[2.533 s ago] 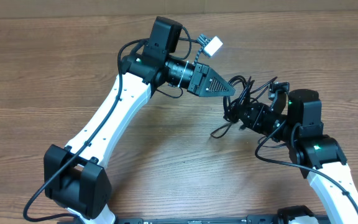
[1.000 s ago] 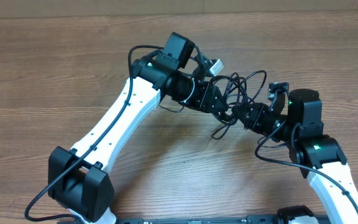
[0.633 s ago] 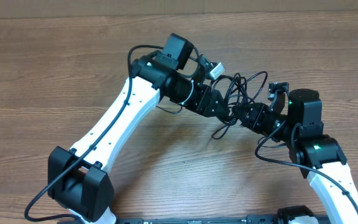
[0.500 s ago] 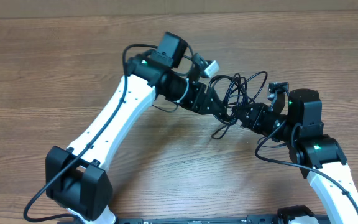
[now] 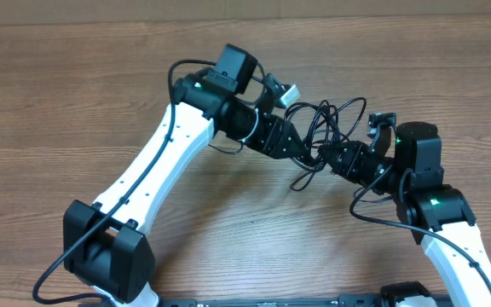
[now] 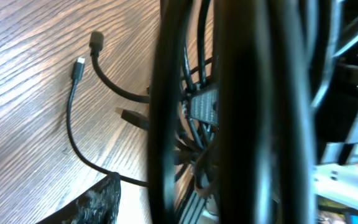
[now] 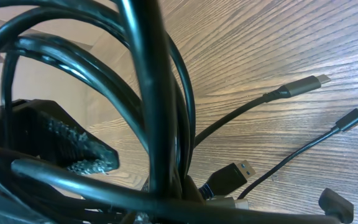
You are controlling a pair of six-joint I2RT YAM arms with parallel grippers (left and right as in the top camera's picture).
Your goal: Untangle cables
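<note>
Overhead view, left to right: the white left arm [image 5: 156, 162] reaches from the lower left to the frame centre, with the left fingers [image 5: 297, 143] at the left edge of a tangle of thin black cables [image 5: 335, 119]. These fingers stand part open, though strands block the wrist view. The cables rise in loops at centre right, with plug ends [image 6: 78, 62] hanging above the brown wooden worktop [image 5: 75, 85]. The right fingers [image 5: 339, 162] are closed on the tangle
</note>
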